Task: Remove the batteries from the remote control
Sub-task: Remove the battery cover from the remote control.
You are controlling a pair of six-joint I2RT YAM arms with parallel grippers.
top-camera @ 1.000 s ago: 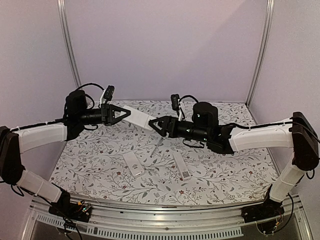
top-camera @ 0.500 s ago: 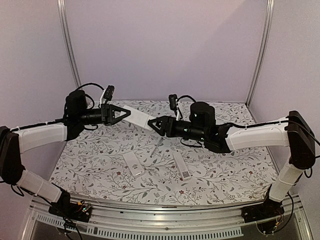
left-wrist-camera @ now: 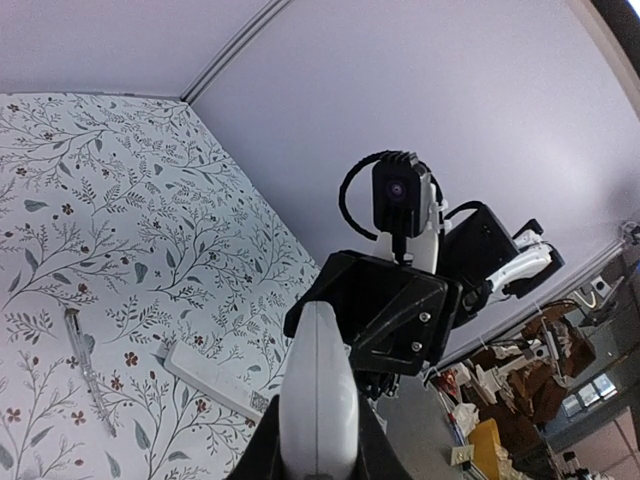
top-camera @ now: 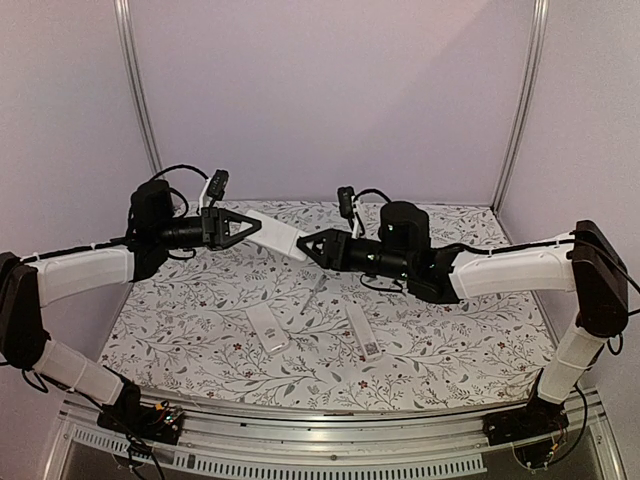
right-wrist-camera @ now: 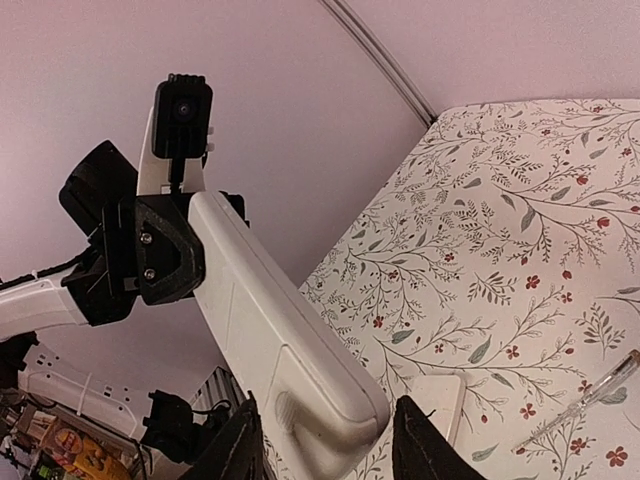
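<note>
The remote [top-camera: 280, 236] is held in the air at centre frame in the top view. Its long axis is near level and slopes slightly down to the right. The left gripper [top-camera: 256, 229] clamps its left end. The right gripper [top-camera: 304, 247] brackets the free end with its fingers [right-wrist-camera: 240, 445] close on both sides; contact cannot be confirmed. Below is a floral table [top-camera: 450, 340], enclosed by lilac walls [top-camera: 330, 100]. Both wrist views show the finger spacing. Only the wrist views show clutter [left-wrist-camera: 520, 390] outside the cell.

Soft, even, faintly violet light comes from above; shadows on the tabletop [top-camera: 200, 320] are faint. Both wrist views barely bow at their edges.
</note>
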